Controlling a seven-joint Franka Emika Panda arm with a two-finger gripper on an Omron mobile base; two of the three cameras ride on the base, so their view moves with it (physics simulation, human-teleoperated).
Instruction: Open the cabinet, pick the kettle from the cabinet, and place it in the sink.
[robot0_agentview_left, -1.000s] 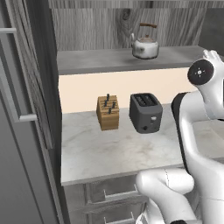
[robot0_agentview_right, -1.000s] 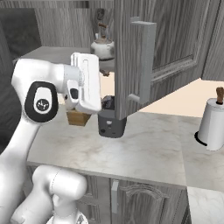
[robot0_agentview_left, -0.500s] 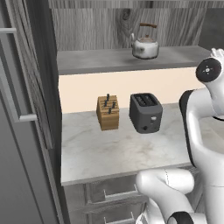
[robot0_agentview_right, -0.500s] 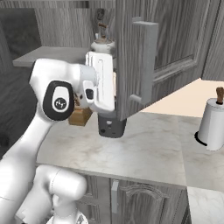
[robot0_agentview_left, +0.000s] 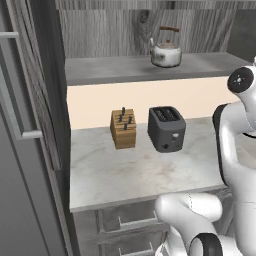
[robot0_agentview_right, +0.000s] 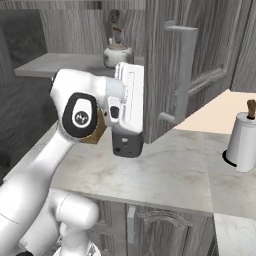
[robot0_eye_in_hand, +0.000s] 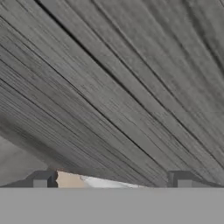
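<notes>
A silver-white kettle (robot0_agentview_left: 165, 51) with a brown arched handle is sitting upright on the grey shelf (robot0_agentview_left: 125, 68) of the open cabinet (robot0_agentview_right: 205, 60). Below it, a wooden knife block (robot0_agentview_left: 123, 128) and a dark grey toaster (robot0_agentview_left: 166, 128) are standing just beside each other on the marble countertop (robot0_agentview_left: 135, 172), while a white paper towel roll (robot0_agentview_right: 242, 143) is standing upright farther along it.

Cabinet (robot0_agentview_right: 165, 60): dark grey wood grain w/ silver bar handle (robot0_agentview_right: 185, 70). Kettle (robot0_agentview_left: 166, 51): silver-white, brown handle. Toaster (robot0_agentview_left: 166, 128): dark grey. Knife block (robot0_agentview_left: 123, 128): tan wood, black handles. Counter (robot0_agentview_left: 135, 172): pale grey marble, faint veining. Backsplash (robot0_agentview_left: 100, 100): cream. Paper roll (robot0_agentview_right: 242, 142): white, brown top. Ahead of pincer (robot0_eye_in_hand: 112, 183), streaked grey grain is seen.
</notes>
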